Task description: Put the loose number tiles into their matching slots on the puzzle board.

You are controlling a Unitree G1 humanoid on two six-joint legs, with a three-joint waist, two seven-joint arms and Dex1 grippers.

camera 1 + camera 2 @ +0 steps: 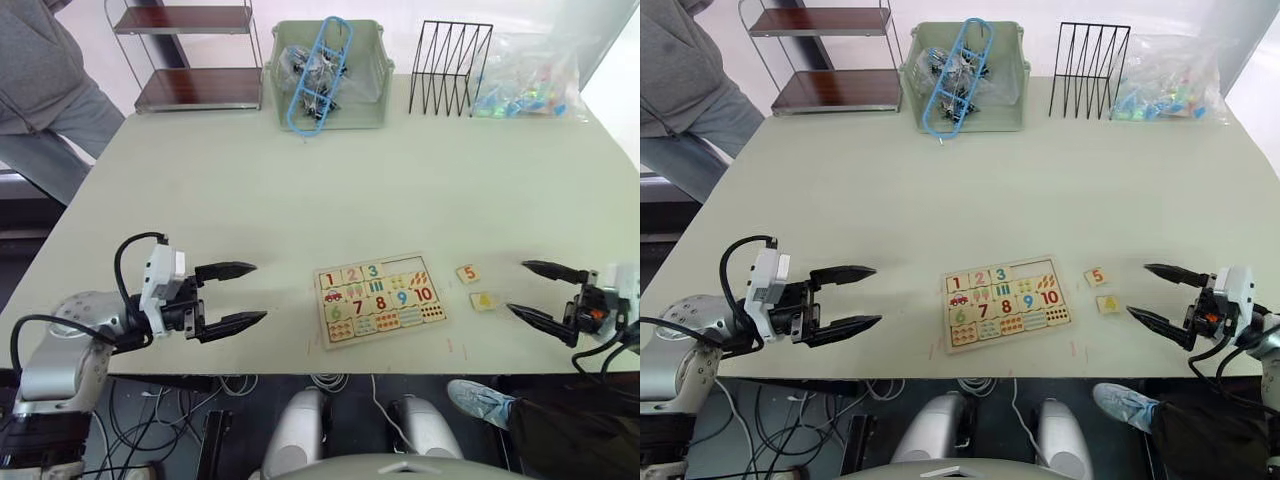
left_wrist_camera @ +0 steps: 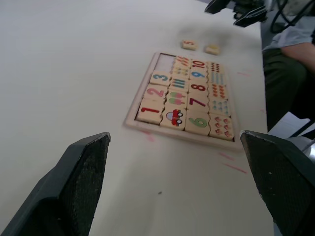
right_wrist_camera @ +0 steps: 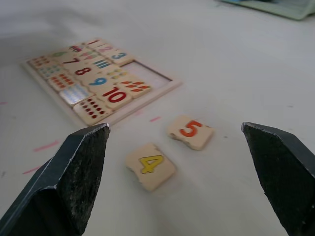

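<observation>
The puzzle board (image 1: pixel 379 299) lay flat near the front edge of the pale desk (image 1: pixel 300 190), with tiles 1, 2 and 3 seated in its top row and the two slots beside the 3 bare. Two loose pale-wood tiles sat on the desk just right of the board, an orange-red 5 (image 3: pixel 191 131) and, nearer the front edge, a yellow 4 (image 3: pixel 150 165). The left claw (image 1: pixel 232 295) and right claw (image 1: pixel 528 289) both hovered released and empty, one on either side of the board
</observation>
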